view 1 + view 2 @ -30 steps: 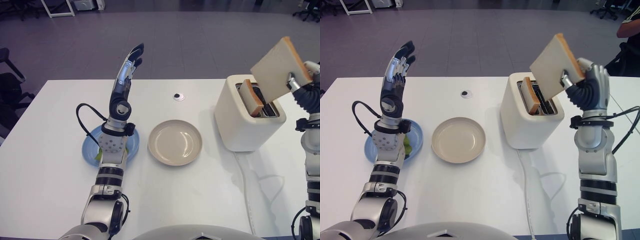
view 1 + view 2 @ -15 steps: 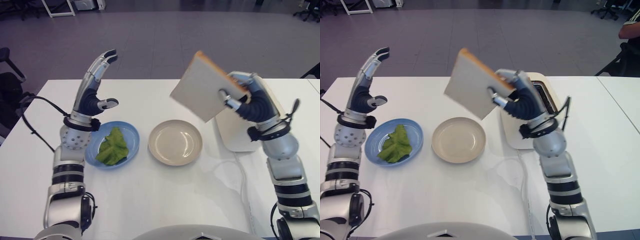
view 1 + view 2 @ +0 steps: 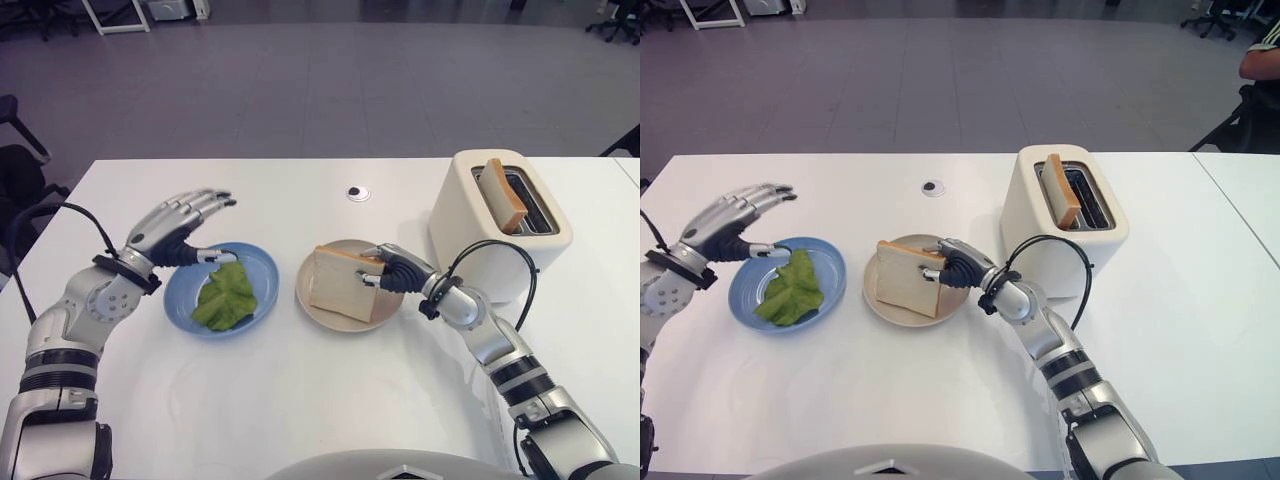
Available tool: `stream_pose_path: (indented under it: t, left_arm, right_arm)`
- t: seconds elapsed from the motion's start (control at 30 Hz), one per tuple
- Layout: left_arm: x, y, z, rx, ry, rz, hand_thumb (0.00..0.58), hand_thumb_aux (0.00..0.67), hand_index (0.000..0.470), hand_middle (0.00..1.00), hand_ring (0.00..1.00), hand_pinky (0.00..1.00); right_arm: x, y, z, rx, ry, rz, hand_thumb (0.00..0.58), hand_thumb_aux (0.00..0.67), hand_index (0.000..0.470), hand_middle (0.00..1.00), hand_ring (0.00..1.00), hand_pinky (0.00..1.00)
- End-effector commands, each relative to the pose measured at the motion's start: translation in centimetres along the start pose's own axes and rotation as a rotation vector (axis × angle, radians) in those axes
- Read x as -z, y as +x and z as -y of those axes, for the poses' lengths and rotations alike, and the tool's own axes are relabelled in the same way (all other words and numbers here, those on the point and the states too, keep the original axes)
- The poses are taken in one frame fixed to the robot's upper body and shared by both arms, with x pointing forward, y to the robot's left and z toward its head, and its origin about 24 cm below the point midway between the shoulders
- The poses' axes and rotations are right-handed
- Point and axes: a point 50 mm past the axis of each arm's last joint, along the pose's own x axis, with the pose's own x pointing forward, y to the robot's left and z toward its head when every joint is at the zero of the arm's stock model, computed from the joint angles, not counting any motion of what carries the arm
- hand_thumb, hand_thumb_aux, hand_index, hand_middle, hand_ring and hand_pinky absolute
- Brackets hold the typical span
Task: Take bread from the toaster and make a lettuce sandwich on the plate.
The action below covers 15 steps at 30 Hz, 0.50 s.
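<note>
Left eye view: right hand (image 3: 392, 271) grips white bread slice (image 3: 338, 286) on round beige plate (image 3: 386, 306); green lettuce leaf (image 3: 225, 297) lies just beside open left hand (image 3: 178, 229).

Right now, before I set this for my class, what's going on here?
The right robot hand grips a bread slice that leans tilted on the beige plate. A second slice stands in the toaster. The left robot hand hovers open at the edge of the blue plate that holds the lettuce, grasping nothing. The sandwich is not yet stacked.
</note>
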Motion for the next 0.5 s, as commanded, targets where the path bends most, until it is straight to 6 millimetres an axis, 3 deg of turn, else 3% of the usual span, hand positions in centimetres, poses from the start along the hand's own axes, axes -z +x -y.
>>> stream_pose_path:
  t: [0.03, 0.07, 0.1, 0.2, 0.3, 0.43, 0.47, 0.5]
  left_arm:
    - [0.9, -0.6, 2.3, 0.181, 0.03, -0.077, 0.0, 0.0, 0.0, 0.0, 0.0, 0.0]
    - [1.6, -0.7, 2.8, 0.218, 0.052, -0.129, 0.0, 0.0, 0.0, 0.0, 0.0, 0.0]
    - [2.2, -0.9, 3.2, 0.252, 0.074, -0.175, 0.0, 0.0, 0.0, 0.0, 0.0, 0.0]
    - [3.0, -1.1, 3.8, 0.309, 0.112, -0.239, 0.0, 0.0, 0.0, 0.0, 0.0, 0.0]
    - [3.1, -1.4, 4.1, 0.338, 0.127, -0.249, 0.0, 0.0, 0.0, 0.0, 0.0, 0.0]
    - [2.5, -1.4, 5.2, 0.391, 0.121, -0.222, 0.0, 0.0, 0.0, 0.0, 0.0, 0.0]
    - [2.3, -1.3, 5.6, 0.404, 0.116, -0.215, 0.036, 0.021, 0.015, 0.0, 0.0, 0.0]
    - [2.2, -1.2, 6.0, 0.419, 0.117, -0.215, 0.205, 0.131, 0.092, 0.0, 0.0, 0.0]
  right_arm:
    - [0.6, 0.3, -0.4, -0.018, -0.021, -0.03, 0.366, 0.263, 0.184, 0.84, 0.84, 0.84]
    - [0.6, 0.3, -0.3, -0.007, -0.019, -0.029, 0.0, 0.0, 0.0, 0.79, 0.79, 0.79]
    - [0.6, 0.3, -0.2, 0.003, -0.016, -0.028, 0.0, 0.0, 0.0, 0.76, 0.76, 0.76]
    - [0.6, 0.4, 0.1, 0.031, -0.011, -0.026, 0.0, 0.0, 0.0, 0.47, 0.47, 0.47]
    - [0.6, 0.4, 0.5, 0.064, -0.006, -0.026, 0.0, 0.0, 0.0, 0.3, 0.3, 0.3]
    - [0.5, 0.3, 1.1, 0.104, 0.01, -0.013, 0.0, 0.0, 0.0, 0.27, 0.27, 0.27]
    - [0.4, 0.3, 1.2, 0.109, 0.012, -0.01, 0.0, 0.0, 0.0, 0.27, 0.27, 0.27]
    - [0.4, 0.2, 1.3, 0.115, 0.014, -0.007, 0.0, 0.0, 0.0, 0.26, 0.26, 0.26]
